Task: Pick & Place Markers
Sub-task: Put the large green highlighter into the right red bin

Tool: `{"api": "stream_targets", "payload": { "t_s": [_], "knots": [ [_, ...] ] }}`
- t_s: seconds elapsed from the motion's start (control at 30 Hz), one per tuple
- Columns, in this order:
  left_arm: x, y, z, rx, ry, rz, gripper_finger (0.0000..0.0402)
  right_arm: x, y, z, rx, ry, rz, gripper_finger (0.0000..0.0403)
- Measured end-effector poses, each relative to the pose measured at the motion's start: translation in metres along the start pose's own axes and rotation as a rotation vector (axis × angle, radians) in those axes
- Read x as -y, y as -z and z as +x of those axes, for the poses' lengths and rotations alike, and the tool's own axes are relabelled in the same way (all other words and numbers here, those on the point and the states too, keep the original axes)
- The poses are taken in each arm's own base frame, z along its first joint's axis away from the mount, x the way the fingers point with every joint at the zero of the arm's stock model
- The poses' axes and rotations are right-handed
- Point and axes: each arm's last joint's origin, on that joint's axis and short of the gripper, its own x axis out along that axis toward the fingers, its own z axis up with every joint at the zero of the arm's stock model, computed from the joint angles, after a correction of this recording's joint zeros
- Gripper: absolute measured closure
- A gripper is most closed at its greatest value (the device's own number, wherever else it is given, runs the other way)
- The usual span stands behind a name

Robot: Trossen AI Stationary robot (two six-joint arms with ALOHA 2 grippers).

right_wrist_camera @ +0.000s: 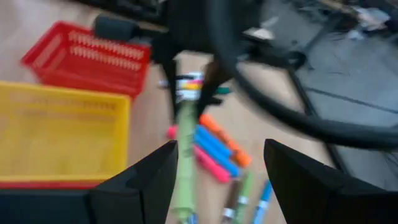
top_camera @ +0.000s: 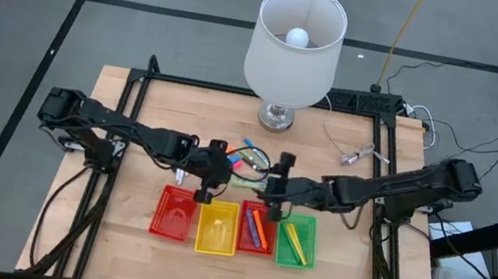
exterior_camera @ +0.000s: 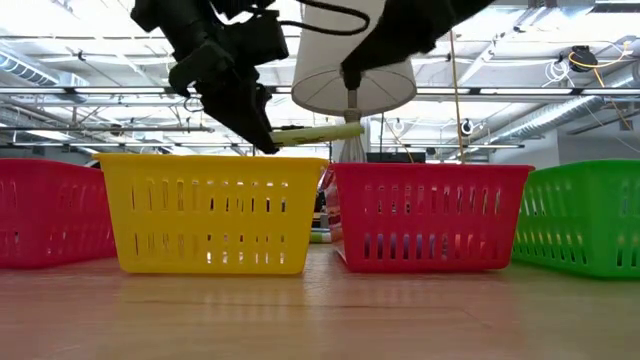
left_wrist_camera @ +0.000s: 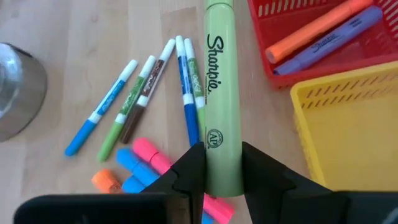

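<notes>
A wooden table (top_camera: 130, 241) carries four mesh trays in a row: a red tray (top_camera: 174, 214), a yellow tray (top_camera: 217, 229), a second red tray (top_camera: 255, 229) and a green tray (top_camera: 296, 241), each just beside the next. Behind them stands a lamp (top_camera: 295, 41) with a white shade and a silver base. A thin white cable (top_camera: 358, 156) lies near the table's far right corner.

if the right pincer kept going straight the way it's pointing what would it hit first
Probably the yellow-green marker held in the left pincer: in the right wrist view it lies just ahead between the open right pincer's fingers. Beyond it is the loose marker pile. Depth is uncertain.
</notes>
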Motion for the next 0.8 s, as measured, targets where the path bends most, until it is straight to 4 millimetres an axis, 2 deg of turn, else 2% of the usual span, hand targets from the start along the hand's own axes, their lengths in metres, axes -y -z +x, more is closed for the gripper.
{"api": "stream_targets", "payload": {
  "t_s": [0.23, 0.33, 0.63, 0.8],
  "knots": [
    [-0.007, 0.007, 0.012, 0.176, 0.119, -0.01, 0.0323, 0.024, -0.002, -0.043, -0.059, 0.101, 0.112, 0.0185],
    [-0.012, 0.004, 0.013, 0.299, 0.142, -0.009, 0.0323, 0.029, 0.001, -0.054, -0.089, 0.1, 0.163, 0.0185],
    [-0.024, -0.024, -0.004, 0.751, 0.187, 0.088, 0.0314, 0.028, 0.012, -0.053, -0.106, 0.104, 0.18, 0.0187],
    [-0.024, -0.031, -0.011, 0.856, 0.197, 0.118, 0.0312, 0.026, 0.011, -0.047, 0.025, 0.099, 0.2, 0.0186]
  ]
}}
